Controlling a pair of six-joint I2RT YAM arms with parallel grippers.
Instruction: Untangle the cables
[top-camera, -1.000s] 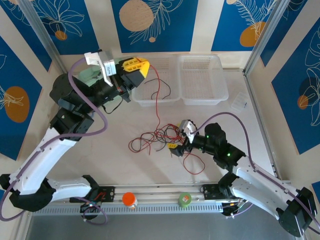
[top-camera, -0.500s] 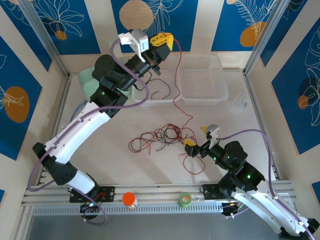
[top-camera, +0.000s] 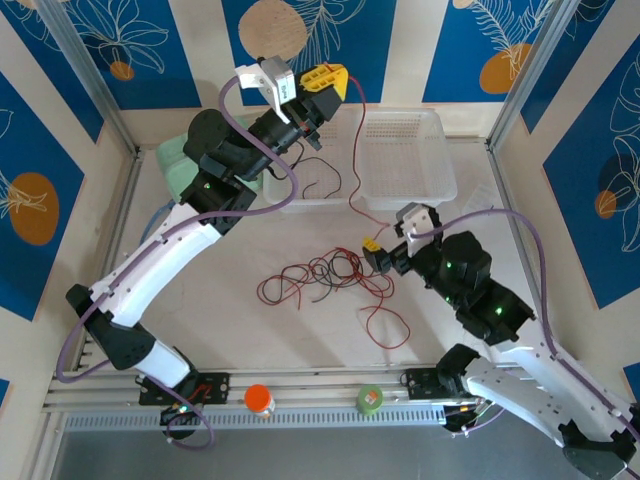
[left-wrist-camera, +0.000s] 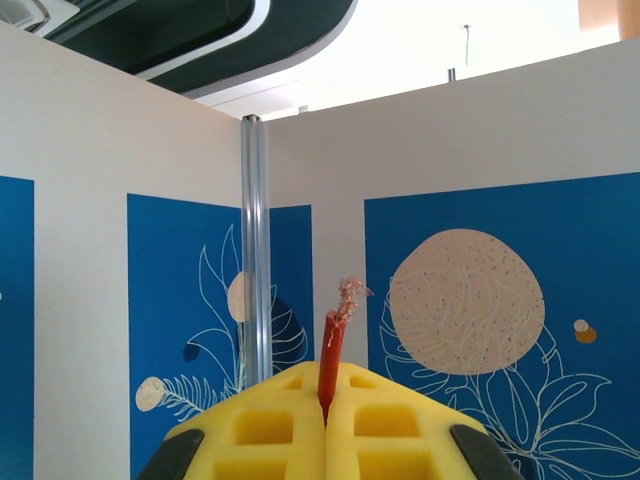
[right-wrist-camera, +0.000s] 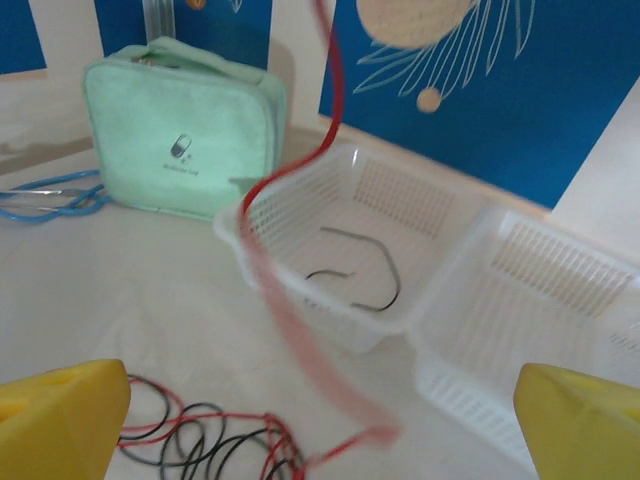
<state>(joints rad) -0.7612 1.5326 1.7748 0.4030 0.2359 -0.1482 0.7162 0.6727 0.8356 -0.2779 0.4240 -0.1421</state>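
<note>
Left jaws pinch red cable (left-wrist-camera: 328, 365); right jaws wide; pouch (right-wrist-camera: 130, 110) print illegible.

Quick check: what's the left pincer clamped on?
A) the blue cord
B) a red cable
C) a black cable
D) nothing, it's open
B: in the left wrist view the red cable pokes up, frayed end first, from the seam of the shut left pincer, and in the top view it trails down from that raised pincer.
</note>
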